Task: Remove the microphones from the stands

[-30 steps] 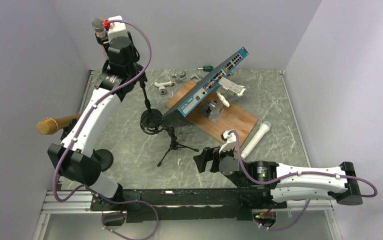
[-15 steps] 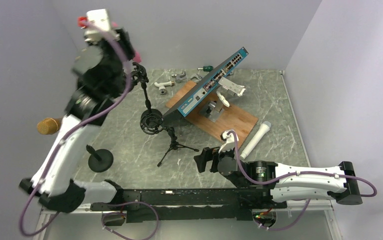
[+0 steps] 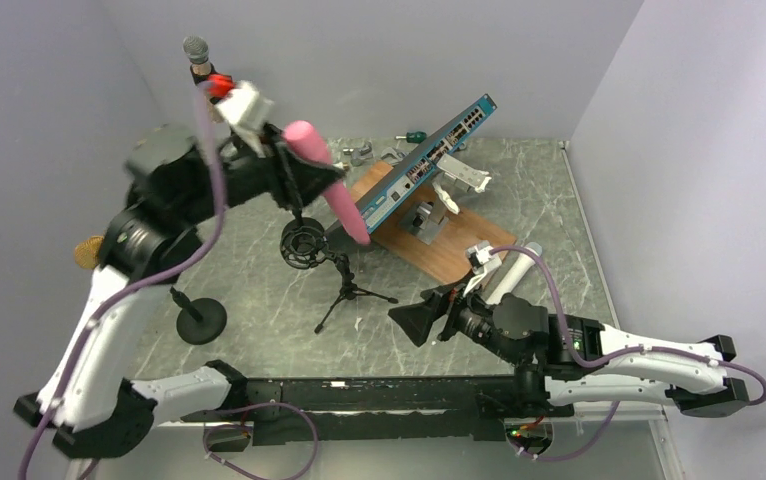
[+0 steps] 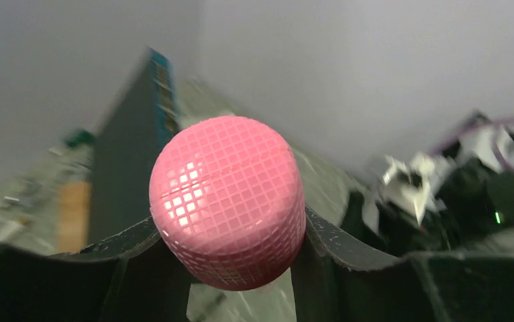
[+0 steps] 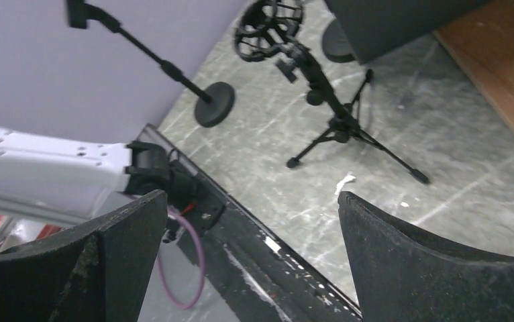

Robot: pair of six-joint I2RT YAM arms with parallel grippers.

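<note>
Pink microphone (image 3: 345,212): up in the air at about 11 o'clock over the table (image 3: 259,290). It is tilted, and in the top view its handle end slants toward the blue switch (image 3: 424,160).
Left gripper (image 4: 233,228): clenched on that microphone just behind the head. In the wrist view the pink mesh ball fills the gap, with a finger pressed to each side.
Round-base stand (image 3: 202,322): down at 8 o'clock on the table, well apart from the microphone. The right wrist view shows its pole leaning up to a small clip.
Tripod stand (image 3: 344,292): near the middle, a touch toward 9 o'clock, carrying a black ring mount.
Right gripper (image 5: 254,255): jaws spread wide with nothing between them, hanging at about 6 o'clock near the table's front edge.
Blue switch: propped at a slant around 12 to 1 o'clock, above a wooden board (image 3: 459,250).
White microphone (image 3: 524,258): lying at 3 o'clock, just beyond the right arm's wrist.
</note>
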